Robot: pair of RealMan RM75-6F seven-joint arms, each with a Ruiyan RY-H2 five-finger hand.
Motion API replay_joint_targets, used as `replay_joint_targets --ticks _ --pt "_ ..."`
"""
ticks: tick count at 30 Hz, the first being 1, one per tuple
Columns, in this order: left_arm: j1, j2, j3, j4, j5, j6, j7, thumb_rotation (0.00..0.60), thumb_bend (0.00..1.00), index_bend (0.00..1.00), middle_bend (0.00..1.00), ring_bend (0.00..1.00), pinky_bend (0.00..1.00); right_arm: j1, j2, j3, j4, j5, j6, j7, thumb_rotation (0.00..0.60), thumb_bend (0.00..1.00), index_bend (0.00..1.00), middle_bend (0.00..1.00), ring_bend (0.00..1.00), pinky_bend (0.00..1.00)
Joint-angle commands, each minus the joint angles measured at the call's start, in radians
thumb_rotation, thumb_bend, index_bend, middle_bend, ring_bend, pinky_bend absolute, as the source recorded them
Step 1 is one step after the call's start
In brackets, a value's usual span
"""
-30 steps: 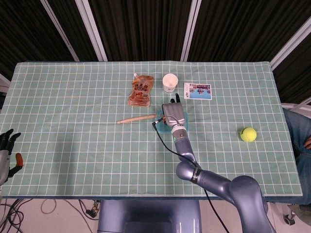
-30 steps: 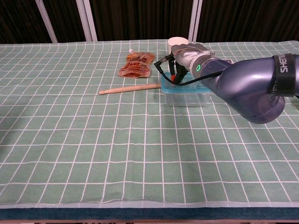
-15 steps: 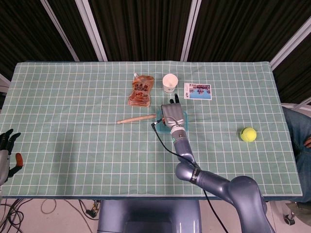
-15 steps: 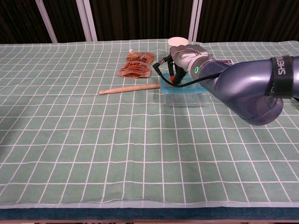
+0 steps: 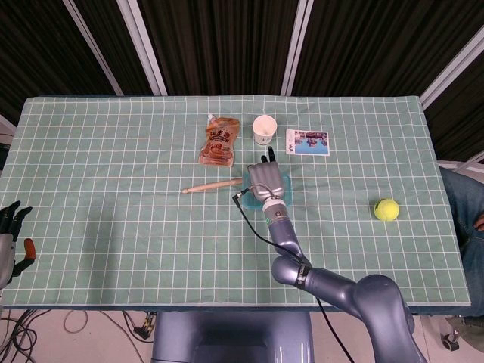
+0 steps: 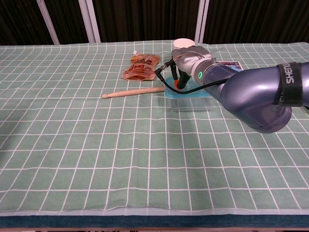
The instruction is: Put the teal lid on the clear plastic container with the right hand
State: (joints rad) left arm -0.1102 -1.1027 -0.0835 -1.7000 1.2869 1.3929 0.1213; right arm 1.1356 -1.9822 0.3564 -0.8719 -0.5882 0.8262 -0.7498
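So the right hand (image 5: pixel 266 178) sits right on top of the teal lid (image 6: pixel 193 89), which already lies flat over the clear plastic container (image 6: pixel 192 101) mid-table, long axis running left to right. Fingers look pressed down onto it, but I can't tell if they're actually gripping. The left hand (image 5: pixel 11 234) is way off at the table's edge, fingers apart, holding nothing. Probably just needs seating.

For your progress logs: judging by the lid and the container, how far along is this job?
Nearly done. The teal lid already lies on top of the clear container. The right robot hand rests over the lid, apparently pressing it. Left: seating it fully, which cannot be confirmed, and lifting the hand away. The left robot hand is idle at the table edge.
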Motion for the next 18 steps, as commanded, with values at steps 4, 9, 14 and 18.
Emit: replay_joint_targets --ticks 4,9,14,18 --pt "0.000 0.000 0.000 0.000 0.000 0.001 -0.002 0.600 0.66 0.11 0.00 0.00 0.00 0.004 -0.007 -0.005 0.003 -0.018 0.012 -0.011 0.600 0.48 0.79 0.58 0.25 0.00" --pt "0.000 0.001 0.000 0.000 0.000 0.000 -0.003 0.600 0.66 0.11 0.00 0.00 0.00 0.003 -0.009 0.009 -0.001 -0.017 0.019 -0.004 0.600 0.48 0.79 0.58 0.25 0.00" --pt "0.000 0.001 0.001 0.001 0.002 -0.001 -0.002 0.600 0.66 0.11 0.00 0.00 0.00 -0.009 0.026 0.051 -0.044 -0.055 0.051 0.072 0.600 0.48 0.52 0.44 0.19 0.00" --pt "0.002 0.000 0.002 0.001 0.007 0.004 -0.002 0.600 0.66 0.11 0.00 0.00 0.00 -0.037 0.092 0.096 -0.121 -0.087 0.096 0.144 0.600 0.48 0.38 0.32 0.13 0.00"
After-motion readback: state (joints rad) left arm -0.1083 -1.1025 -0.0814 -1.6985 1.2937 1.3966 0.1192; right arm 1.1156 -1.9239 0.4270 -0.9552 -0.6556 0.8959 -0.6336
